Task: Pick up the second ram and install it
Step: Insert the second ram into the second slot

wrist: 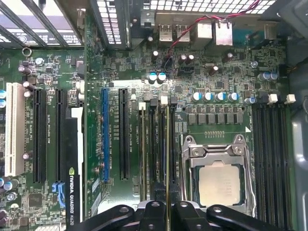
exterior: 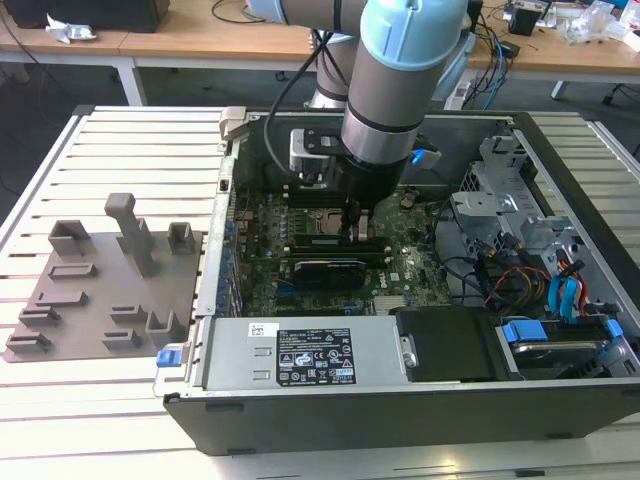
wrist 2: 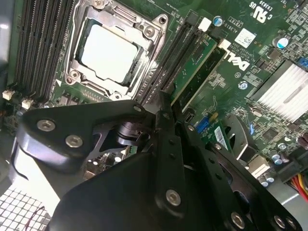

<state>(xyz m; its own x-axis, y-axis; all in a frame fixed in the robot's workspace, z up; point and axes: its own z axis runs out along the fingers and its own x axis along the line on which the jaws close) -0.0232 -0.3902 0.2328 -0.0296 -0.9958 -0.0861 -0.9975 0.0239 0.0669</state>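
The second ram (wrist 2: 195, 67) is a narrow green stick with dark chips. It stands on edge in a black slot beside the square CPU socket (wrist 2: 110, 53), one end at a white latch. In the first wrist view it shows edge-on as a thin line (wrist: 167, 159) running in between my fingers. My gripper (wrist 2: 162, 103) is low over the motherboard with its black fingers closed on the stick's top edge. In the exterior view the gripper (exterior: 355, 232) reaches down inside the open computer case, just to the exterior view's right of the socket (exterior: 318, 222).
More black memory slots (wrist: 272, 159) lie on the socket's other side. A graphics card (exterior: 325, 268) sits close in front of the gripper. The power supply (exterior: 300, 355), drive cage (exterior: 500, 200) and cables crowd the case. A grey fixture (exterior: 100, 290) with blocks lies outside it.
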